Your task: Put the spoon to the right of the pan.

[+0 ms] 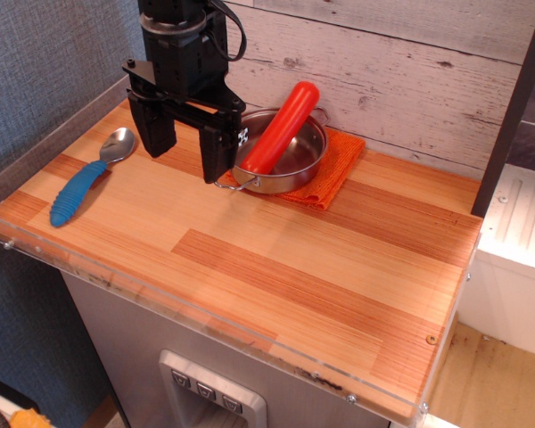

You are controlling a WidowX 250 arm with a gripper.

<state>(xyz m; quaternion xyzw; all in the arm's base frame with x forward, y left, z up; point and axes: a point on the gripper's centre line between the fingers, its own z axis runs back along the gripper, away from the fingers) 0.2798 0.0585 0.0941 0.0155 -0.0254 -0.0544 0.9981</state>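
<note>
The scene is a wooden counter (276, 259) with striped planks, a whitewashed plank wall behind it and a grey-blue wall at the left.

In the only view, the spoon (87, 178) lies flat near the left edge of the counter, well apart from the pan (294, 160) and on the wrong side of it. Its long axis runs diagonally: the silver bowl points up and to the right, toward the back wall, and the blue ribbed handle points down and to the left, toward the front-left corner. The pan sits on an orange cloth mat (339, 174) near the wall, with a long red cylinder (281, 127) leaning inside it.

The gripper (185, 147) hangs between the spoon and the pan with its two black fingers spread wide, and it holds nothing.

I judge that the task is not yet begun in effect: the spoon is not grasped, and the grasp, the carry over the pan and the release on the bare wood right of the mat are all left.
</note>
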